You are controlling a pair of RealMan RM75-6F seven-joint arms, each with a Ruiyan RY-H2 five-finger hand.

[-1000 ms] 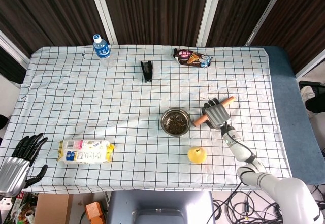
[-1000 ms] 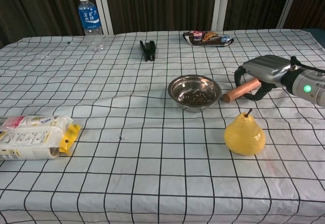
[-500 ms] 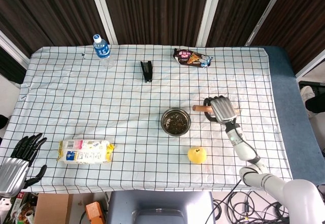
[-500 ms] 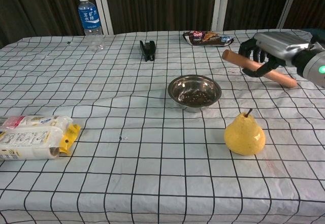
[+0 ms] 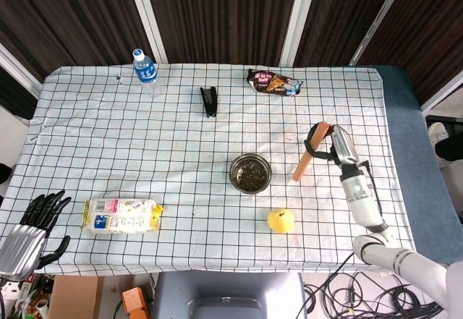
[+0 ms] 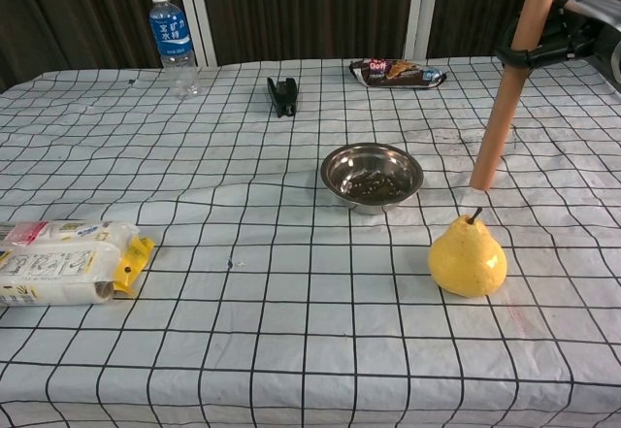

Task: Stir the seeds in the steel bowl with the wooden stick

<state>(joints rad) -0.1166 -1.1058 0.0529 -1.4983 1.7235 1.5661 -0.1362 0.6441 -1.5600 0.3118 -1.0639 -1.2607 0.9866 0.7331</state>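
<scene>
1 steel bowl (image 6: 373, 174) sits near the middle of our table (image 5: 108, 160), with dark seeds (image 6: 375, 186) in its bottom. Just to its right the cloth is bare, and a yellow pear (image 6: 468, 256) sits in front of that spot. Our right hand (image 5: 327, 144) grips the wooden stick (image 6: 508, 83) near its top. It hangs nearly upright, right of the bowl. Our left hand (image 5: 32, 226) is over the table's corner, fingers apart, holding nothing.

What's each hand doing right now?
Left hand: holds nothing, fingers apart, over the table corner.
Right hand: grips the wooden stick, nearly upright.
</scene>
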